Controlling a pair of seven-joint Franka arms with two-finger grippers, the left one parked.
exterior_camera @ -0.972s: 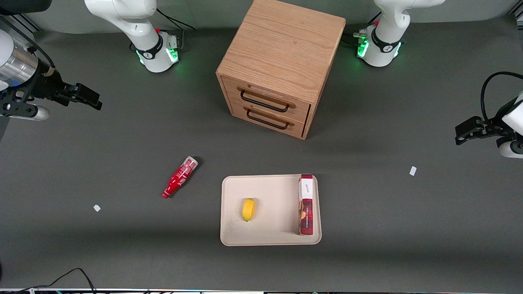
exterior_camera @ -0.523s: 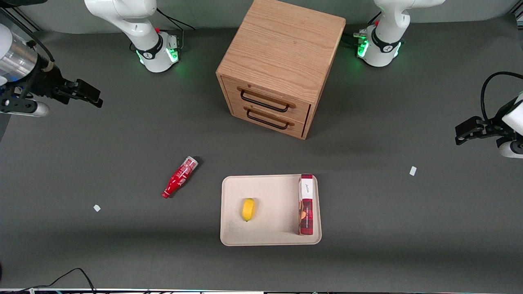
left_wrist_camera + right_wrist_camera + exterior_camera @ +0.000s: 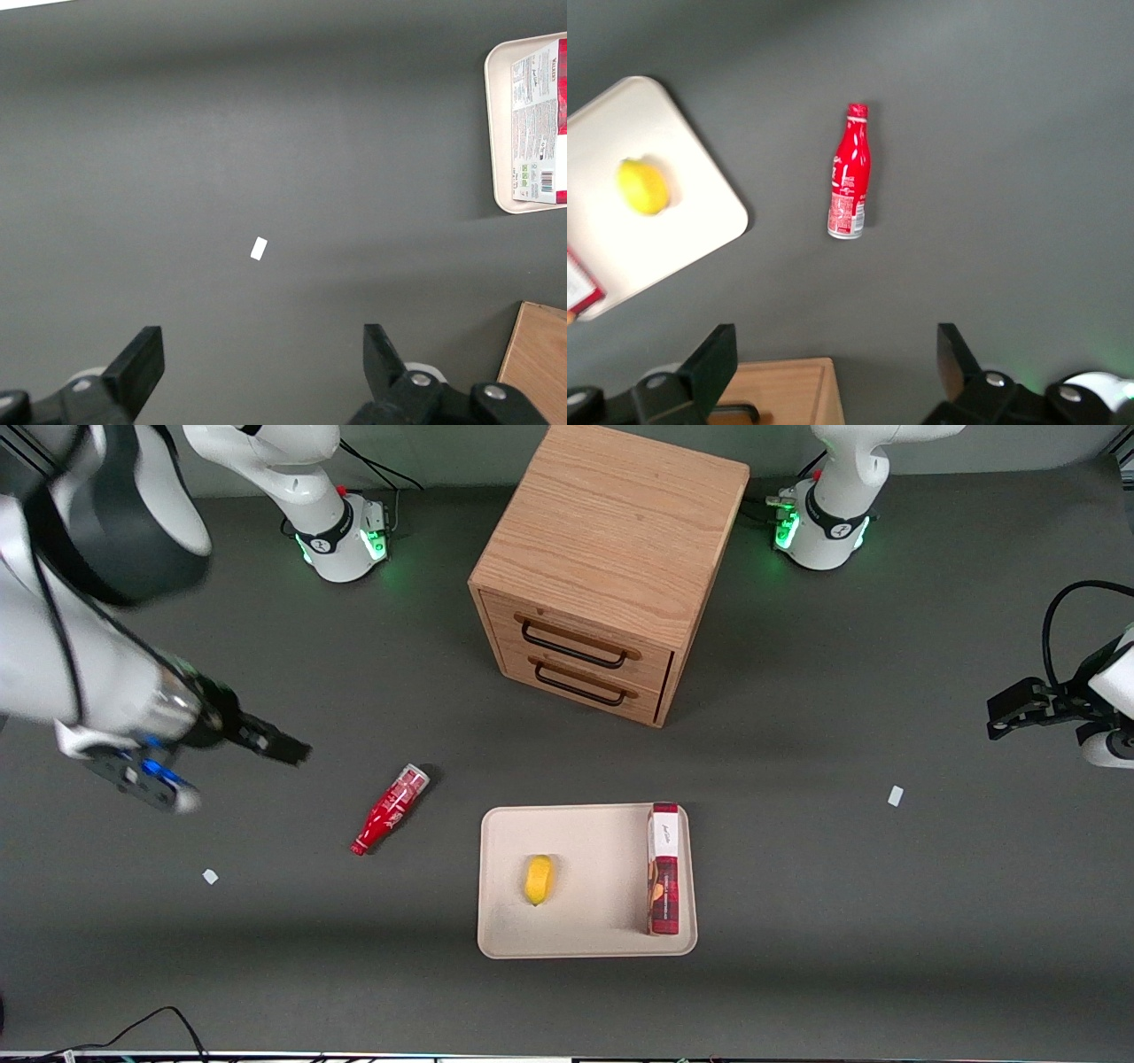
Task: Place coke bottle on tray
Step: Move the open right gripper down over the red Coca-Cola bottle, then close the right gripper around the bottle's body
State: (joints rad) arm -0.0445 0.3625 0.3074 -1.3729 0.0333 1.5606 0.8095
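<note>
While the gripper (image 3: 282, 747) hung above the table with its fingers (image 3: 713, 359) spread apart and holding nothing, the coke bottle (image 3: 390, 809) lay on its side just below and ahead of it, apart from the tray (image 3: 585, 943), which carried a lemon (image 3: 539, 880) and a box (image 3: 664, 868).
</note>
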